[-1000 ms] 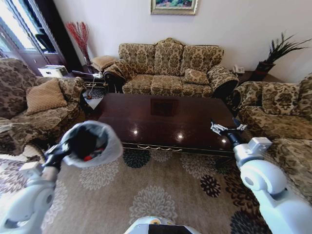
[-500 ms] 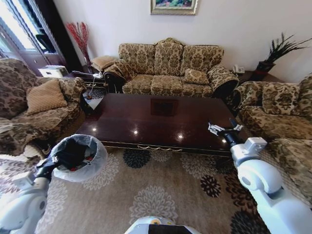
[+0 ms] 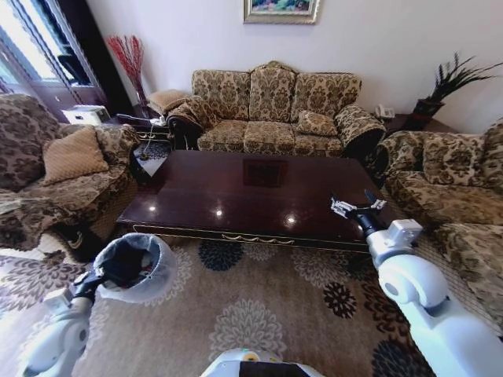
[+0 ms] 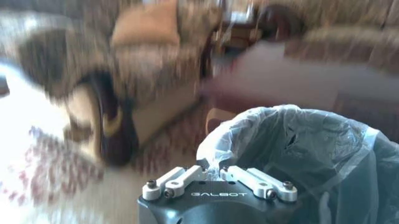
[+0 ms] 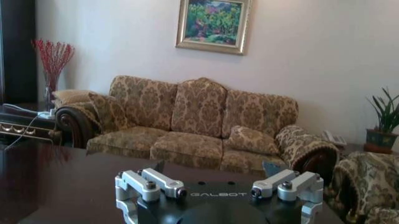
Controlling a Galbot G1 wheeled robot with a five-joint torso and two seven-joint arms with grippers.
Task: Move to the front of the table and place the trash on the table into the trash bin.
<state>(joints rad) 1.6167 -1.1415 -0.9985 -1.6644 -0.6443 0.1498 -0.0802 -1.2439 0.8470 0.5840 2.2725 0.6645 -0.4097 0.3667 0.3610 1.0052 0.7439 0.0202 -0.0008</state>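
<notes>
Lowering toward the rug, the left gripper (image 3: 100, 275) is clenched on the ruffled bag at the rim of the trash bin (image 3: 134, 267), which over the last second has dropped from a raised, tipped pose near the surface's front left corner to a spot low beside that corner, its mouth now facing more upward. In the left wrist view the fingers (image 4: 187, 176) pinch the pale plastic (image 4: 293, 140) right at the rim, the bin's dark inside opening just beyond them; the blur of the room there suggests the arm is in motion. Something red and some pale scraps lie inside the bin, below and ahead of the left gripper. The right gripper (image 3: 351, 206) hovers with its jaws released and nothing between them over the front right part of the surface (image 3: 251, 192), having drifted slightly inward along that edge. Ahead of it the glossy dark top shows no scraps, wrappers or bottle, only reflections, and the right wrist view (image 5: 218, 193) agrees. My judgement is that the collecting is done and the bin is being set back down, so what remains is releasing it upright on the rug without tipping it.
</notes>
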